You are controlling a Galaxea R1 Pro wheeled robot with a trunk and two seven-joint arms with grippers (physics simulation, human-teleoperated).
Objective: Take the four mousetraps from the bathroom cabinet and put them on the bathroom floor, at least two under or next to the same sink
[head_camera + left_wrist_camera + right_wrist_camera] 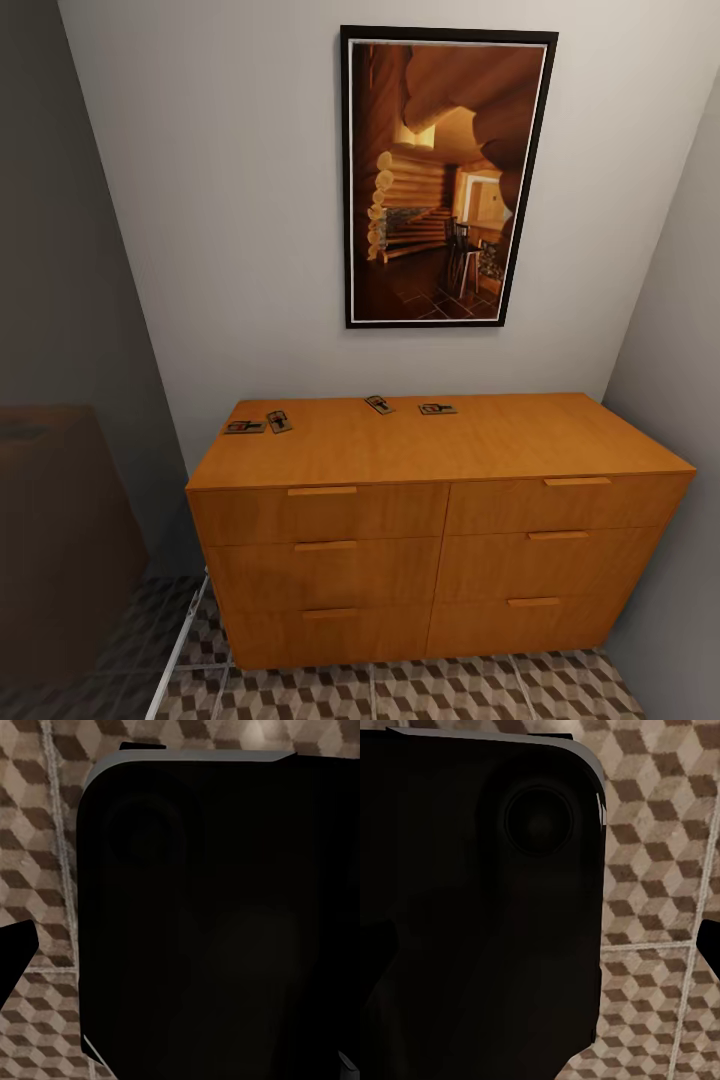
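The cabinet (440,520), an orange-brown dresser with drawers, stands against the back wall in the head view. Several mousetraps lie flat on its top: two close together at the left rear corner (244,427) (279,421), and two near the middle of the back edge (379,404) (437,409). The bathroom floor (400,690) with its cube-pattern tiles lies in front of the cabinet and also under both wrist cameras (37,855) (660,870). One dark fingertip (15,956) pokes in at the left wrist view's edge, another fingertip (711,945) at the right wrist view's edge. The sink is out of view.
A framed cabin picture (447,175) hangs above the cabinet. Grey walls close in on both sides. A dark brown block (60,520) stands at the left, with a white strip (180,650) on the floor beside it. The robot's black body (217,915) (472,907) blocks much of both wrist views.
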